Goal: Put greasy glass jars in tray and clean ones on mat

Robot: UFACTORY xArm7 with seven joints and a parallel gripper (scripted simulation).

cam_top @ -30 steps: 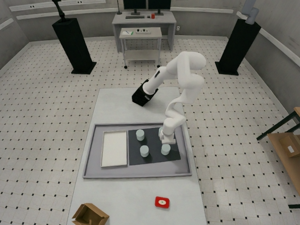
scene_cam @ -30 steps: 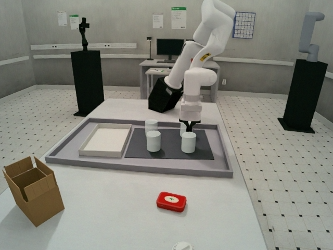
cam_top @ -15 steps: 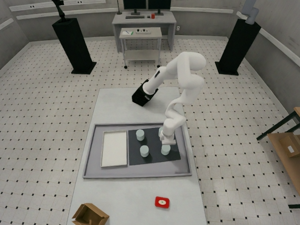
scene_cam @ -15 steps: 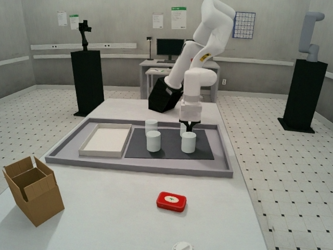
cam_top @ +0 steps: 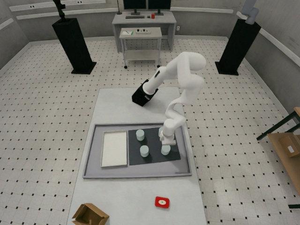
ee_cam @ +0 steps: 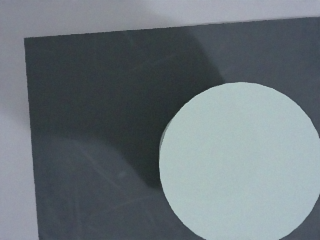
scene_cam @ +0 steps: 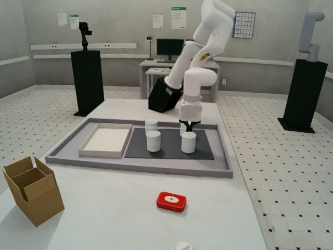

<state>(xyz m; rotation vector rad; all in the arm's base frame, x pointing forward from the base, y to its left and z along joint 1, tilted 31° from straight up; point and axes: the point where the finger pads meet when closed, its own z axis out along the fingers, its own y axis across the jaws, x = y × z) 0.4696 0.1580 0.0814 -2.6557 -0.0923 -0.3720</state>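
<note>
The gripper [scene_cam: 189, 126] hung pressed together and empty just above the near right jar [scene_cam: 188, 142]. Four jars stood on the drying mat [scene_cam: 169, 150]: that one at 4 o'clock, others at 7 [scene_cam: 153, 140], 11 [scene_cam: 151, 125] and 1 [scene_cam: 182, 129]. The tray [scene_cam: 86, 152] lay at the mat's 9 o'clock. Glass would likely be rigid, breakable and slick if greasy; a grip around the sidewall seemed safest.
</note>
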